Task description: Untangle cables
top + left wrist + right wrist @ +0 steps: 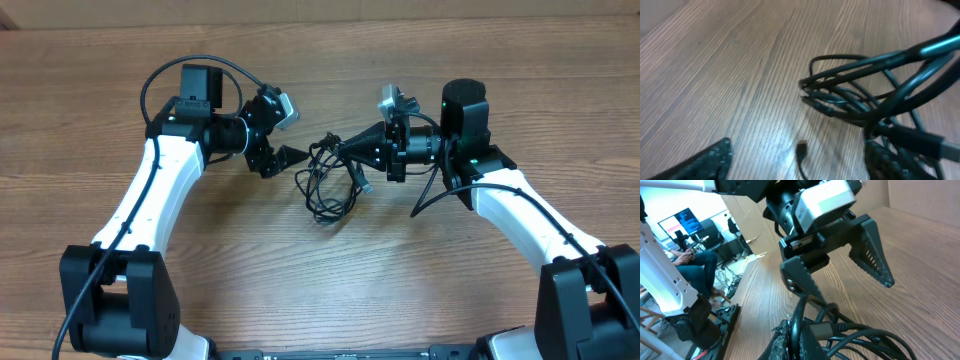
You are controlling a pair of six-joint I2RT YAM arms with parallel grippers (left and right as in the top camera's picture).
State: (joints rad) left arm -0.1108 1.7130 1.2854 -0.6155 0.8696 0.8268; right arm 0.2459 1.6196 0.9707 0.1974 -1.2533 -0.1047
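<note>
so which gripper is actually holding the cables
The right gripper: its jaws are shut on the cables. The left gripper hangs open beside them, gripping nothing.

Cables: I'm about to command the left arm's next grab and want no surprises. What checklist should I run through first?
1. Hold: right gripper shut on the cables: ok.
2. Readiness: left gripper open: ok.
3. Nothing between the left jaws, by the right wrist view: ok.
4. One strand singled out to grab: cannot tell; the loops overlap.
5. Loose plug end in sight, hanging in the air: ok.
</note>
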